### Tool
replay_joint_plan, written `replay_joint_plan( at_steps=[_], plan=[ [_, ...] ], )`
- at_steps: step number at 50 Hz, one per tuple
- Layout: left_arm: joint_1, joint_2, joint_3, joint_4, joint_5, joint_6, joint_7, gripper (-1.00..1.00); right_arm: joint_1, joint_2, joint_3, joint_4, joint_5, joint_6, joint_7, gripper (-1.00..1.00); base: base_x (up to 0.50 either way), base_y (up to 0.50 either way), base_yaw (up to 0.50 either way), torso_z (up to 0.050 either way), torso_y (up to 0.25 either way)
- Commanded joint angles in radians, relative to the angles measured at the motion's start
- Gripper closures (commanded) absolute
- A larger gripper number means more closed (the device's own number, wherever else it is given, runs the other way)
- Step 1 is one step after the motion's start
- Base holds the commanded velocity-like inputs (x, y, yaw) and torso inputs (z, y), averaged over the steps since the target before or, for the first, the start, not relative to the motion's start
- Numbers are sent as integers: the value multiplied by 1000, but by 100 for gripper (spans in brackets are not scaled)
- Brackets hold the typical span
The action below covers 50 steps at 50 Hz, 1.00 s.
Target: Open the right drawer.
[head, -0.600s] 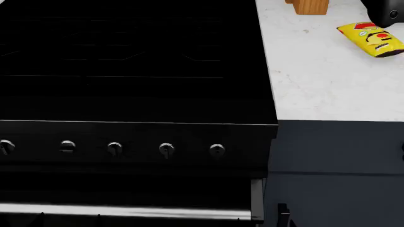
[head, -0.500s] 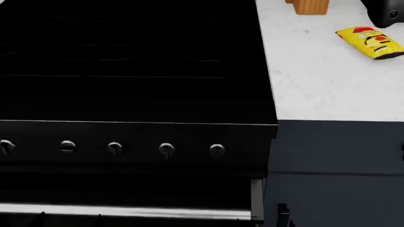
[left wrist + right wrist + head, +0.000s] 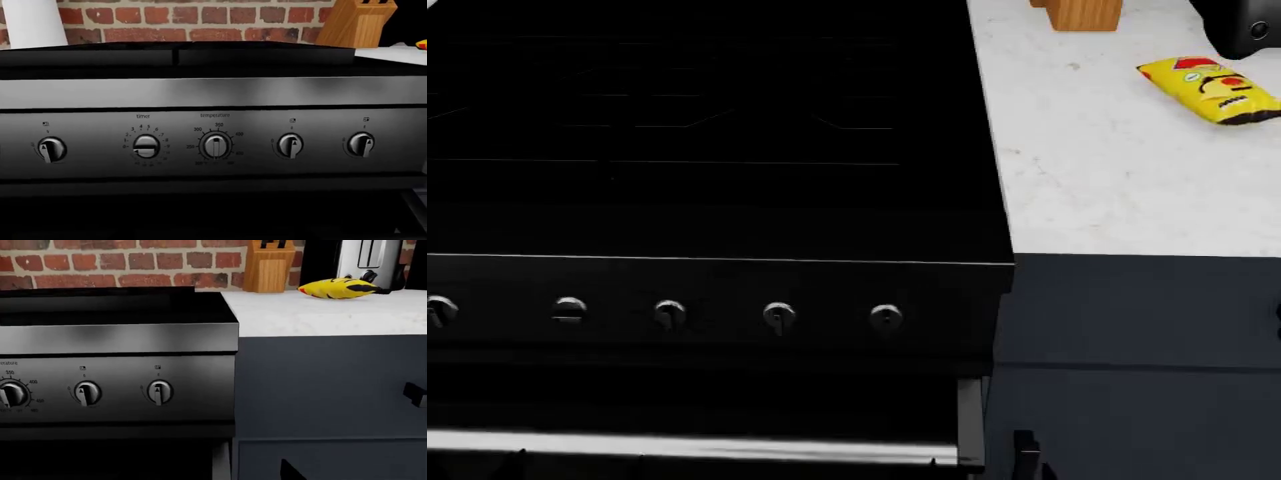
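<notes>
The right drawer (image 3: 1134,310) is the wide dark navy front just under the white counter, right of the black stove. It is shut. Only the end of its dark handle (image 3: 1277,312) shows at the head view's right edge. In the right wrist view the drawer front (image 3: 327,385) fills the right half, with the handle end (image 3: 415,393) at the edge. The dark tips of both grippers just show at the head view's bottom edge. The left wrist camera faces the stove's knob panel (image 3: 215,145).
The black stove (image 3: 694,150) has a row of knobs (image 3: 778,316) and a long silver oven bar (image 3: 694,446). A navy cabinet door (image 3: 1134,430) with a dark handle (image 3: 1024,452) sits below the drawer. A yellow bag (image 3: 1212,88), a knife block (image 3: 1084,12) and a toaster (image 3: 363,260) stand on the counter (image 3: 1108,180).
The yellow bag has shifted slightly on the counter. Nothing else has visibly changed.
</notes>
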Motion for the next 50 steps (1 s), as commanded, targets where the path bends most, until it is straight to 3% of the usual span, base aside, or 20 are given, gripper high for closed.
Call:
replay_joint_plan(
  at_steps=[1,50],
  plan=[
    [1,-16,16,3,-26,3,-10,-100,1,18,-17,1,25,-8,17,-100,0,0,0,0,0],
    [0,-65,73,3,-82,23,-58,-100,5,66,-71,-3,78,-12,79,-100,0,-205,0,0,0]
  ],
)
